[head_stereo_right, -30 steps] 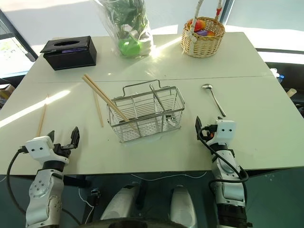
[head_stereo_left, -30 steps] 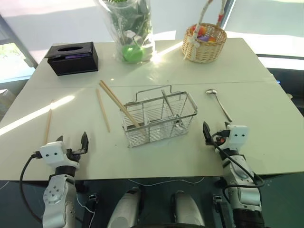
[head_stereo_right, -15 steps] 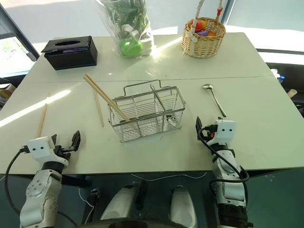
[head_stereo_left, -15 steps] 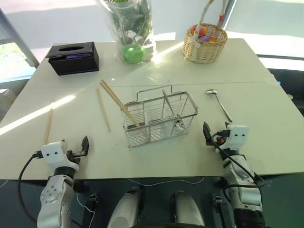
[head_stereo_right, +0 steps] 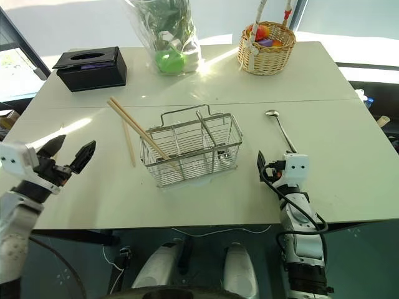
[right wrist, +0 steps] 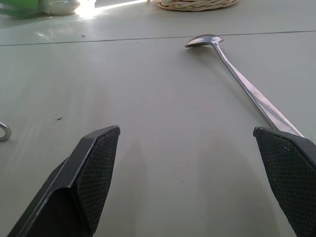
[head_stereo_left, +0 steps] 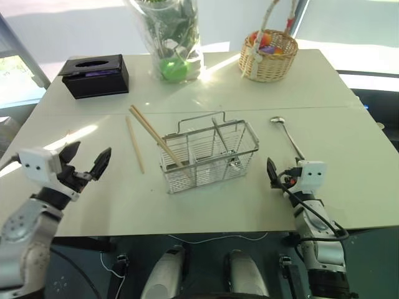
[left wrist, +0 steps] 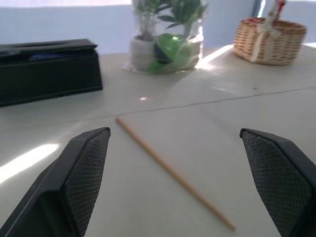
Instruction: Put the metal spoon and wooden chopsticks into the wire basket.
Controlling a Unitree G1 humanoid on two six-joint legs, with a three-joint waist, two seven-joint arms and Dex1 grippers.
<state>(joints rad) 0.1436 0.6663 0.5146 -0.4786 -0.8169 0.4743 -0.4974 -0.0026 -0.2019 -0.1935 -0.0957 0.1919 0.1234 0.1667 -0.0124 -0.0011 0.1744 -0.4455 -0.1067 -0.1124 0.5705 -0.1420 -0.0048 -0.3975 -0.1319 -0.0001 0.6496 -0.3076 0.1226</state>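
Note:
The wire basket (head_stereo_left: 211, 163) stands at the table's middle. Two wooden chopsticks (head_stereo_left: 156, 136) lean into its left compartment, their upper ends sticking out to the far left. A single chopstick (head_stereo_left: 135, 144) lies flat on the table left of the basket, and the left wrist view shows a chopstick (left wrist: 173, 173) ahead of the open fingers (left wrist: 84, 168). My left gripper (head_stereo_left: 89, 153) hovers open above the table's left part, pointing toward the basket, empty. The metal spoon (head_stereo_left: 288, 137) lies right of the basket, just beyond my right gripper (head_stereo_left: 278, 177). That gripper is open and empty, the spoon handle (right wrist: 247, 89) running toward its right finger.
At the table's back stand a black tissue box (head_stereo_left: 95, 75), a plant in clear wrap (head_stereo_left: 171, 43) and a round wicker basket (head_stereo_left: 269, 56) with colourful items. Sunlight streaks cross the white table (head_stereo_left: 349, 156). The table's front edge runs just under both wrists.
My left arm has lifted off the table's front edge and swung outward to the left, its gripper turning toward the basket. It now covers most of the far-left chopstick. The right arm has stayed still.

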